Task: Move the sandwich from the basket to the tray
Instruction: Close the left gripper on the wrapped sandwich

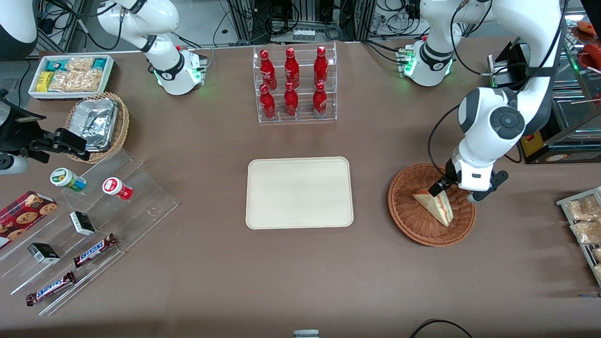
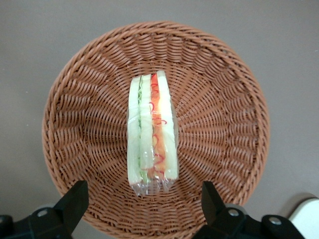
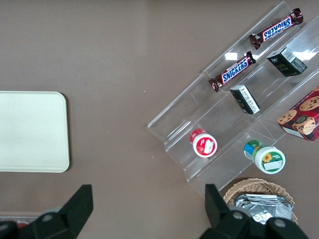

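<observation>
The sandwich [image 1: 436,205] [image 2: 152,132], a clear-wrapped wedge with green and red filling, lies in the round reddish-brown wicker basket [image 1: 404,211] [image 2: 224,99] toward the working arm's end of the table. My left gripper [image 1: 458,191] [image 2: 142,199] hangs open just above the basket. Its black fingers [image 2: 75,201] stand wide apart, one on each side of the sandwich's near end, touching nothing. The cream tray [image 1: 299,192] [image 3: 30,132] sits bare at the table's middle, beside the basket.
A clear rack of red bottles [image 1: 296,84] stands farther from the front camera than the tray. Toward the parked arm's end are a stepped acrylic display [image 1: 84,220] with snacks, a tan basket of foil containers [image 1: 98,124] and a white snack bin [image 1: 70,75]. A snack rack [image 1: 584,220] sits at the working arm's edge.
</observation>
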`<state>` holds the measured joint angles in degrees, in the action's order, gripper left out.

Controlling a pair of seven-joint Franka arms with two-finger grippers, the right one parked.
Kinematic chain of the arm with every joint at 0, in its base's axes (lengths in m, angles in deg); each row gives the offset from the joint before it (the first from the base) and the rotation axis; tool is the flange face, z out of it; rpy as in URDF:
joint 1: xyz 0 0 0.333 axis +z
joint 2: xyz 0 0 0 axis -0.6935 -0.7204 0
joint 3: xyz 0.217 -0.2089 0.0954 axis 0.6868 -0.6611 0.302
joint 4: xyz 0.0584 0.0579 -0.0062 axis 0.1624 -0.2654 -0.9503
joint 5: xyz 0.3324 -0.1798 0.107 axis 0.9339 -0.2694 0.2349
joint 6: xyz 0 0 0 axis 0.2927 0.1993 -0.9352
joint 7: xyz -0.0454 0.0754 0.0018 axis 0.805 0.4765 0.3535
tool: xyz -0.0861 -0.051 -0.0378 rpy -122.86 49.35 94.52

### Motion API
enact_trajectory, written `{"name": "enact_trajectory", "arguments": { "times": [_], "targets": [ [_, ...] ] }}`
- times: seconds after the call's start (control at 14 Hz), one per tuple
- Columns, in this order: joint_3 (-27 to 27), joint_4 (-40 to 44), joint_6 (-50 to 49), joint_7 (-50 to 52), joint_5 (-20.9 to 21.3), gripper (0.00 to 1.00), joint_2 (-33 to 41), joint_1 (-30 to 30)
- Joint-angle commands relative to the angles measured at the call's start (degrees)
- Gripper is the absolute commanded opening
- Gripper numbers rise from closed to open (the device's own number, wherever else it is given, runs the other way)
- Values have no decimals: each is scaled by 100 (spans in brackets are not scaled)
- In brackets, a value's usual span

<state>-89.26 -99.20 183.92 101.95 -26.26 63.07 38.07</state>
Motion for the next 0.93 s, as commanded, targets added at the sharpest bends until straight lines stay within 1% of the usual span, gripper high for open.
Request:
{"name": "enact_trajectory", "arguments": {
  "times": [0.0,0.14,0.36,0.43,0.57,0.71,0.79,0.86],
  "targets": [
    [52,-29,219,152,148,100,-189,-49],
    [52,-29,246,152,227,100,-321,-49],
    [60,-3,395,152,227,100,-497,-49],
    [60,6,474,152,227,90,-541,-49],
    [156,76,518,213,219,40,-629,-40],
    [201,277,518,222,227,8,-743,-49],
    [201,348,510,248,227,0,-796,-49],
    [201,392,501,274,227,0,-788,-49]
  ]
}}
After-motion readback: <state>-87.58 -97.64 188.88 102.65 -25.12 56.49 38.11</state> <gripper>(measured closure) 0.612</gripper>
